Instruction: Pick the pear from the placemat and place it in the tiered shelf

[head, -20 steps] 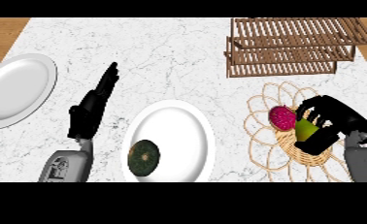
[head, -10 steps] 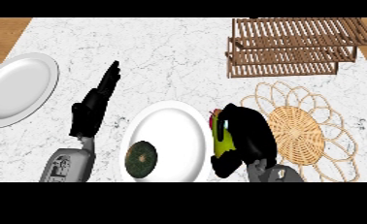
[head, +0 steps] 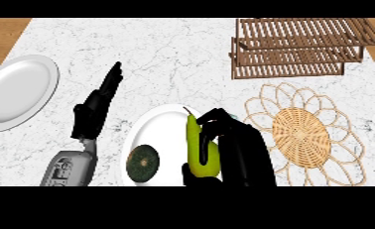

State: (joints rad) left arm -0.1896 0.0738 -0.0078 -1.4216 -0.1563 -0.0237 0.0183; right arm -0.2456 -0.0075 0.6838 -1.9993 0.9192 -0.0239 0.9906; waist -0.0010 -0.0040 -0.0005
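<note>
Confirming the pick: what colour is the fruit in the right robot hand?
The pear is yellow-green; head view.

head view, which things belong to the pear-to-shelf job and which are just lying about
Job in hand: pear, held in the right robot hand; tiered shelf; placemat.

Lying about: middle plate; dark green round item on it; left plate; left robot hand, resting open.

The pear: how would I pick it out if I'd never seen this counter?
On the marble counter, find the white plate at the lower middle. Over its right side the black right hand curls round the pear. It is long, yellow-green and stemmed, unlike the round dark-green fruit lying beside it.
</note>
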